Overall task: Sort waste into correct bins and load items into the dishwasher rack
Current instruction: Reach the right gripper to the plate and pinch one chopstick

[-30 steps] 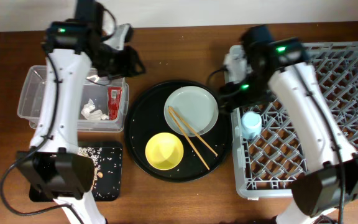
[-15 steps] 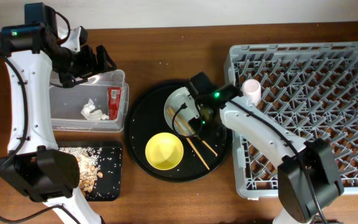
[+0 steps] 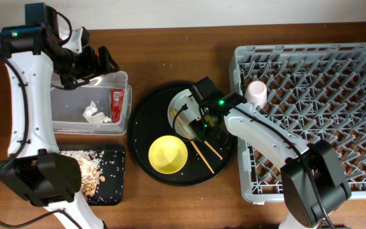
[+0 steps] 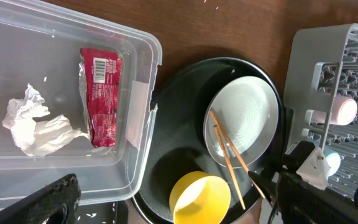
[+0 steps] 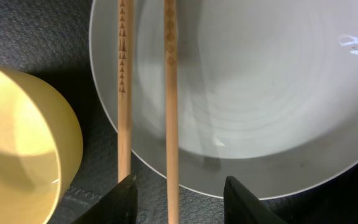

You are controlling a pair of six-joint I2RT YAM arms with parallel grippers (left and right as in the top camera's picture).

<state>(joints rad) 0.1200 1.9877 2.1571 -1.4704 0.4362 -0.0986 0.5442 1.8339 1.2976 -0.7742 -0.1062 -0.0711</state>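
Note:
My right gripper hangs low over the wooden chopsticks that lie across the pale plate. Its jaws are open, with one stick between them and the other by the left finger. The yellow bowl sits beside them. My left gripper is wide open and holds nothing, above the clear tub containing the red wrapper and white tissue. A white-pink cup and a blue cup sit in the grey rack.
Plate, bowl and chopsticks all lie on a big round black tray. A flat black tray with beige scraps and rice sits at the front left. My right arm crosses the rack's left edge.
My right gripper left the white-pink cup in the rack, swung left and came down over the chopsticks. My left gripper opened and pulled back left over the tub's back right part.

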